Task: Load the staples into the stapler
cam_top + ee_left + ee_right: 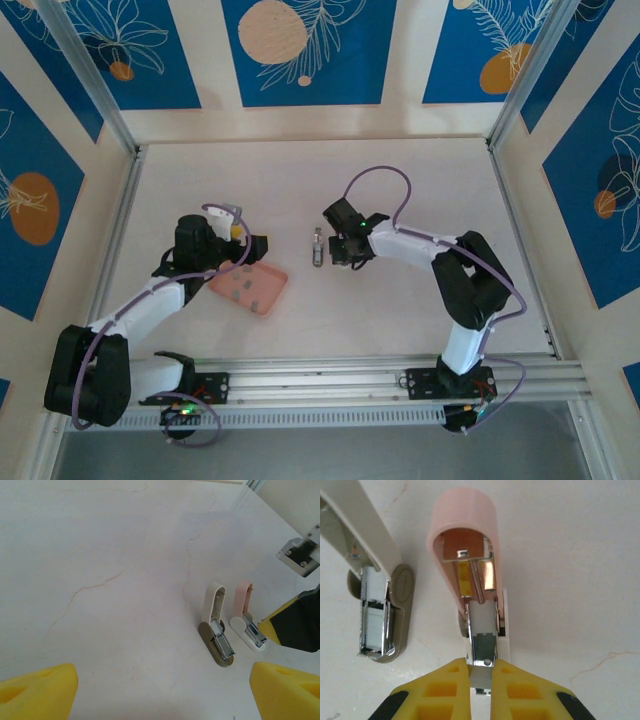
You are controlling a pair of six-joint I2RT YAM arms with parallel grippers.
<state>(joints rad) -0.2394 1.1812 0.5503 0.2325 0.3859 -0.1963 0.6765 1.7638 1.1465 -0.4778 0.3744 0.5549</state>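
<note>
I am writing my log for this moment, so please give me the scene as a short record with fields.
left gripper: open, above the bare table
right gripper: shut at the metal channel of the pink stapler, a small metal piece between its fingers
pink stapler: lid swung open, lying on the table
beige stapler: lid also open, beside the pink one, not touching
tray: staples lie in it, near the left arm

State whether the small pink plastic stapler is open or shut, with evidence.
Open: the small pink plastic stapler has its lid swung back, baring spring and metal channel.
</note>
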